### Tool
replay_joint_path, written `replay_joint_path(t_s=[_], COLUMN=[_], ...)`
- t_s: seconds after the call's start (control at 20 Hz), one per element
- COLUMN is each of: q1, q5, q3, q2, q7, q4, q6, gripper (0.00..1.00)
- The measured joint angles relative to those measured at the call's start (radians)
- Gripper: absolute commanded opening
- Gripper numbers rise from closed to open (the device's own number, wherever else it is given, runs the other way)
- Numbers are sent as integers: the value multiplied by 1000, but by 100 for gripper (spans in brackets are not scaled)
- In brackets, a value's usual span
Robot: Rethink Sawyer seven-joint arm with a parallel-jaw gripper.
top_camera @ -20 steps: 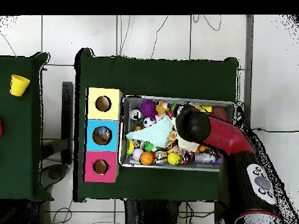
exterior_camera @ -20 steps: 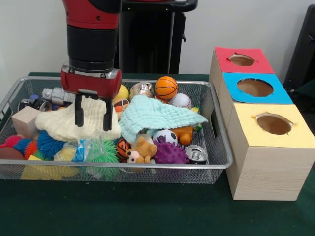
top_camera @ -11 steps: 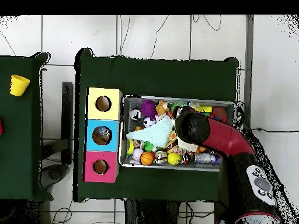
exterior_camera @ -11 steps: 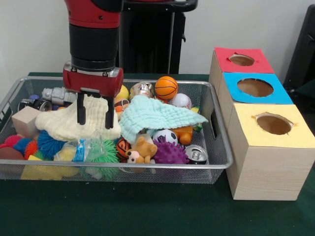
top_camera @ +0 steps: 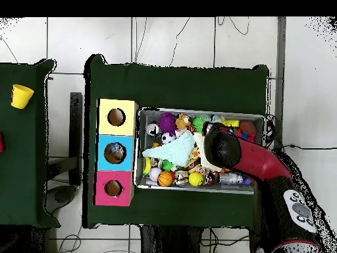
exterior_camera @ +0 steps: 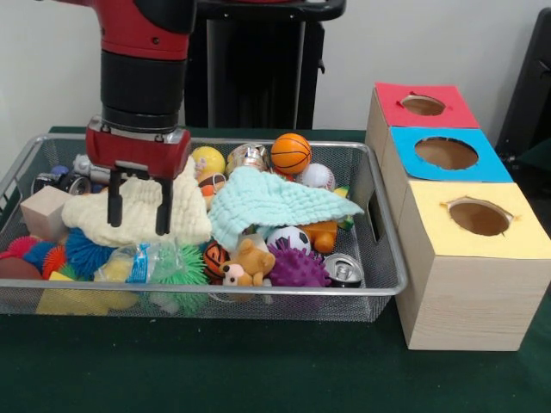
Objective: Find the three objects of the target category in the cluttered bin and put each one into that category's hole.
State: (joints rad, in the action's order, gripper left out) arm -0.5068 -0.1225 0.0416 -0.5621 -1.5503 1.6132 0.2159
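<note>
My gripper (exterior_camera: 136, 225) hangs open in the left half of the wire bin (exterior_camera: 379, 284), its two black fingers (exterior_camera: 161, 209) spread in front of a cream cloth (exterior_camera: 86, 215); nothing is held. A mint cloth (exterior_camera: 275, 202) is draped over the toys in the middle. An orange basketball (exterior_camera: 291, 152) and a white baseball (exterior_camera: 317, 176) sit at the back, and a soccer ball (exterior_camera: 288, 238) peeks out under the mint cloth. To the right stand the red (exterior_camera: 422, 105), blue (exterior_camera: 446, 153) and yellow (exterior_camera: 478, 215) hole boxes. In the overhead view the arm (top_camera: 227, 148) hides the gripper.
The bin also holds a teddy bear (exterior_camera: 248, 262), a purple spiky ball (exterior_camera: 297, 268), a can (exterior_camera: 344, 268), a green spiky ball (exterior_camera: 181, 262), a wooden block (exterior_camera: 43, 211) and metal cans (exterior_camera: 248, 157) at the back. A yellow cup (top_camera: 21, 96) stands on a side table.
My gripper has shifted left in the front view along the cream cloth and dropped a little. It stays open. The toys and cloths have not moved.
</note>
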Motion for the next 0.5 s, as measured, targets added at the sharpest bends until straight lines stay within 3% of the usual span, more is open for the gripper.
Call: replay_joint_path(t_s=[0.25, 0.5], q1=[-21, -20], q5=[-32, -37], q3=[0, 0], q2=[13, 6], q7=[0, 0], q4=[34, 55], q6=[-80, -90], gripper=[100, 100])
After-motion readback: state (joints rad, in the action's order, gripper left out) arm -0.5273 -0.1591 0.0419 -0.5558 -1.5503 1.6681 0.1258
